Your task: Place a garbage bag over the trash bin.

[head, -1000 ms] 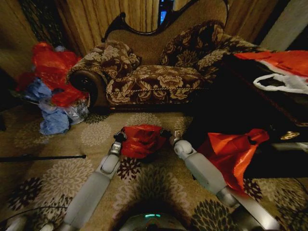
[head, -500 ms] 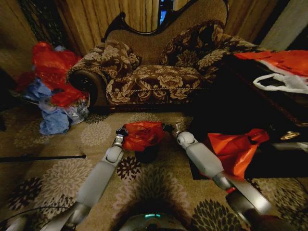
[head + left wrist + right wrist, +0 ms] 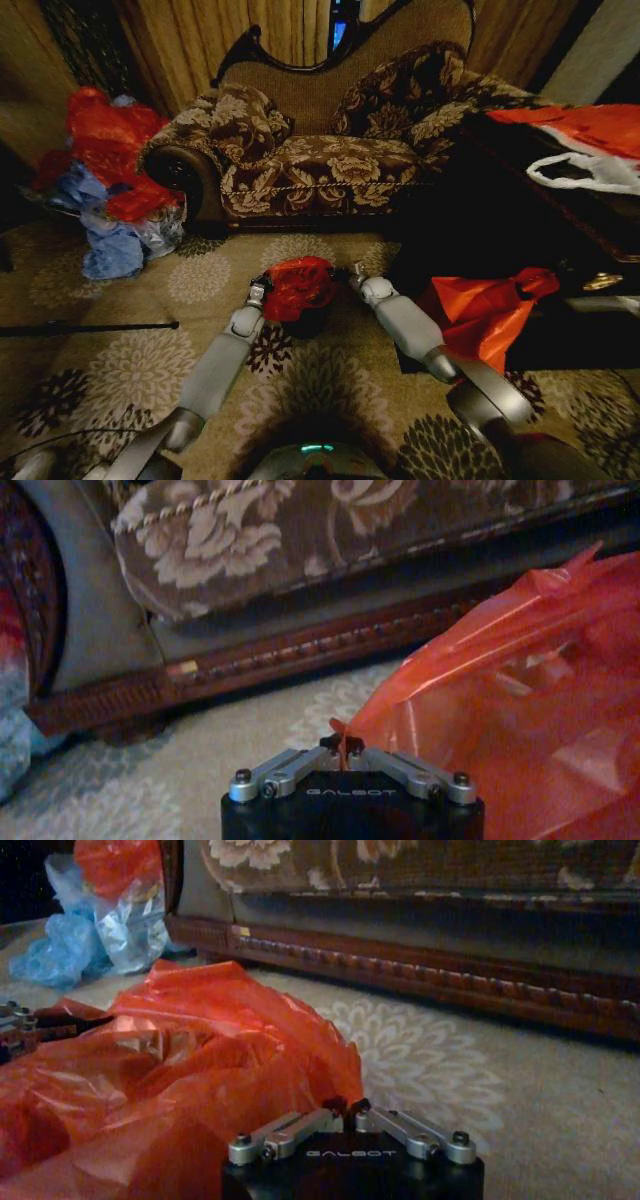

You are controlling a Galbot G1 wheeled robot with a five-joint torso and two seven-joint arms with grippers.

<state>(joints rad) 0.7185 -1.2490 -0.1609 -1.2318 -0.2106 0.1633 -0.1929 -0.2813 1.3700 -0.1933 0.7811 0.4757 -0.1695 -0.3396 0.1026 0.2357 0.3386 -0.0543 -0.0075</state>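
Observation:
The garbage bag (image 3: pixel 298 285), thin glossy red plastic, hangs bunched between my two grippers on the carpet in front of the sofa. Just under it the dark top of the trash bin (image 3: pixel 306 322) peeks out; the bag hides most of it. My left gripper (image 3: pixel 258 291) is shut on the bag's left edge, and the left wrist view shows the left gripper (image 3: pixel 342 748) pinching a red fold of the bag (image 3: pixel 520 705). My right gripper (image 3: pixel 355 274) is shut on the right edge, seen close as the right gripper (image 3: pixel 346 1106) clamped on the bag (image 3: pixel 180 1057).
The patterned sofa (image 3: pixel 320 160) stands close behind the bin. A heap of red and blue bags (image 3: pixel 105 190) lies at the left. A larger orange-red bag (image 3: pixel 480 310) leans against a dark table (image 3: pixel 560 230) at the right. A black rod (image 3: pixel 90 326) lies on the carpet.
Both arms have reached farther forward and the grippers have come closer together. The bag has bunched narrower and now sits over the bin's dark top.

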